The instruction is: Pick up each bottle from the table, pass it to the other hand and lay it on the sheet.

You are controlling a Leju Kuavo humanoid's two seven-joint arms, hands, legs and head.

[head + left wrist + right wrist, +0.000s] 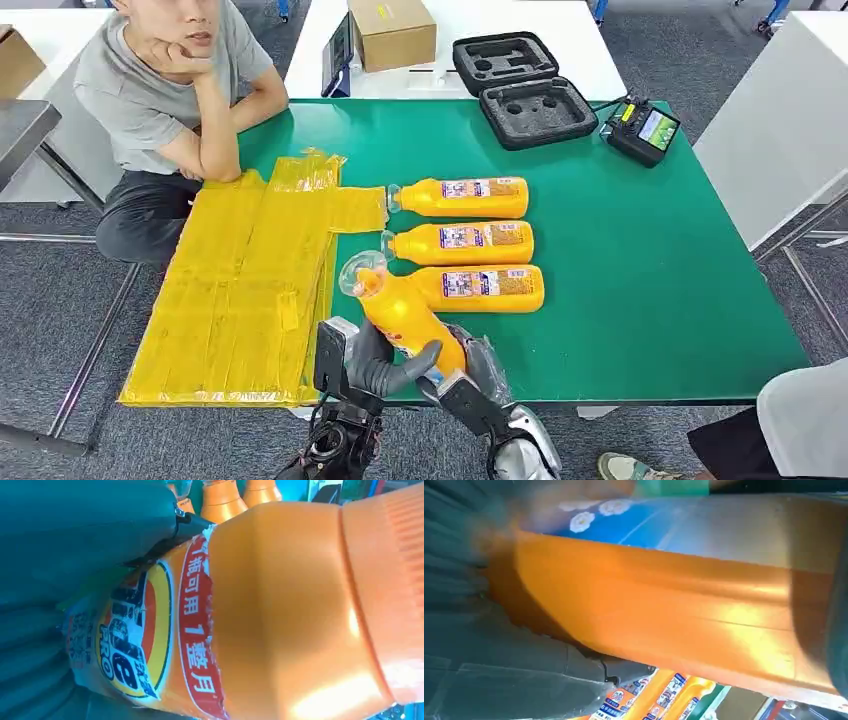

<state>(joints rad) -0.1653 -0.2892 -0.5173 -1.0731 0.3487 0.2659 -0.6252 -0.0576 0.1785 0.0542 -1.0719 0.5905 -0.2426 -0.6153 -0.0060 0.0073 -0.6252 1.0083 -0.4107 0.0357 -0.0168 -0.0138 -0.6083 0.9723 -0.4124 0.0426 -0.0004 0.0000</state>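
At the far left of the head view a person (pixel 170 90) sits leaning an elbow on the green table (pixel 640 280). Beside that elbow the yellow sheet (pixel 240 290) lies flat and hangs over the table's left edge. Just right of the sheet, at the near edge, the left robot hand (pixel 375 365) wraps its fingers around the lower body of the held bottle (pixel 405 315), which is tilted with its clear cap toward the sheet. The right robot hand (pixel 470 375) grips the base of the same bottle from the other side. The left wrist view gives what the head view cannot: the held bottle's red and yellow label (pixel 150 635). Behind, three bottles (pixel 465 240) lie side by side on the table. Farther right are an open black case (pixel 525 90) and a small device (pixel 642 130).
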